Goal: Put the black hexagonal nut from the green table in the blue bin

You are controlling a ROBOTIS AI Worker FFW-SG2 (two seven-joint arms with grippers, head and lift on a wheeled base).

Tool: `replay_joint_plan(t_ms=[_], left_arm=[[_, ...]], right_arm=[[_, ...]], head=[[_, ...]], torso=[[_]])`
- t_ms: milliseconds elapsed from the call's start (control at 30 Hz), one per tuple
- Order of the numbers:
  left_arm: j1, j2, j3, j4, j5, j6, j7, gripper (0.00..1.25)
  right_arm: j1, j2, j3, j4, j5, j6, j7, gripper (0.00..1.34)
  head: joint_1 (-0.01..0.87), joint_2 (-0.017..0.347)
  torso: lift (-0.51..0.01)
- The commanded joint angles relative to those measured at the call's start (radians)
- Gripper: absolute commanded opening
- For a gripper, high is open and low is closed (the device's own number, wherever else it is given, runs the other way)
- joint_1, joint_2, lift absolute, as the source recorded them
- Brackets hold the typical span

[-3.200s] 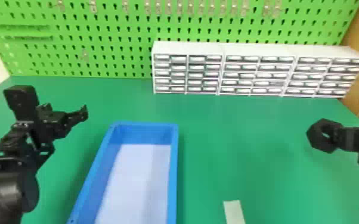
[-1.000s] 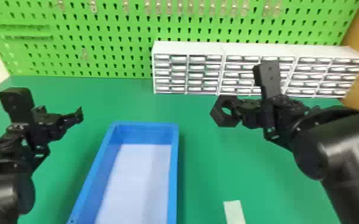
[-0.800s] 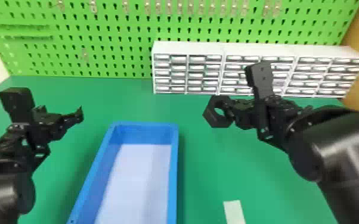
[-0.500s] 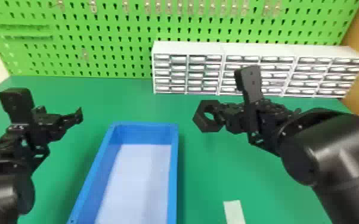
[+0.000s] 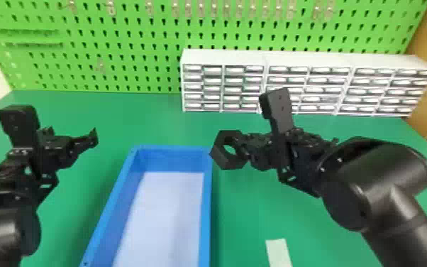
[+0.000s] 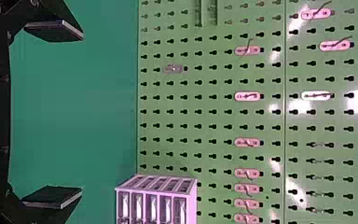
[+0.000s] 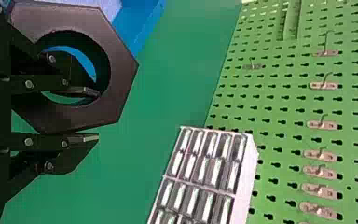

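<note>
In the head view my right gripper [image 5: 248,151] holds the black hexagonal nut [image 5: 220,156] just beside the far right corner of the blue bin [image 5: 205,213], above the green table [image 5: 244,199]. The right wrist view has the nut [image 7: 119,79] with one finger of my right gripper [image 7: 91,114] through its hole and the other outside, the nut's wall pinched between them. At the left, my left gripper [image 5: 78,136] is parked over the table; in the left wrist view that left gripper [image 6: 53,114] is open, with its fingers wide apart and nothing between them.
White drawer cabinets [image 5: 223,56] line the table's back, behind my right gripper. A green pegboard [image 5: 134,46] with hooks rises behind them. A pale strip [image 5: 278,252] lies on the table to the right of the bin.
My right arm has come in from the right edge and moved leftward with the nut, to the bin's far right corner. The left arm has barely shifted.
</note>
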Motion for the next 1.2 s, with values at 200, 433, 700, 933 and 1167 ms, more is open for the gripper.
replay_joint_plan(t_ms=[200,433,700,933,1167], left_arm=[[-0.002,0.000,-0.004,0.000,-0.008,0.003,0.000,1.13],[-0.003,0.000,-0.007,0.005,-0.008,0.005,0.000,1.13],[-0.006,0.000,-0.009,0.006,-0.009,0.005,0.000,1.13],[-0.008,0.000,-0.013,0.008,-0.011,0.005,0.001,1.13],[-0.009,0.000,-0.016,0.009,-0.012,0.005,0.001,1.13]], right_arm=[[-0.018,-0.012,0.051,0.000,-0.027,-0.012,-0.005,0.37],[-0.029,-0.016,0.074,0.000,-0.041,-0.020,-0.008,0.37],[-0.037,-0.019,0.109,0.000,-0.068,-0.035,-0.011,0.37],[-0.043,-0.021,0.132,0.000,-0.082,-0.049,-0.011,0.37],[-0.052,-0.021,0.152,0.002,-0.093,-0.054,-0.011,0.37]], head=[[0.666,0.032],[0.666,0.032],[0.666,0.032],[0.666,0.032],[0.666,0.032]], torso=[[-0.100],[-0.100],[-0.100],[-0.100],[-0.100]])
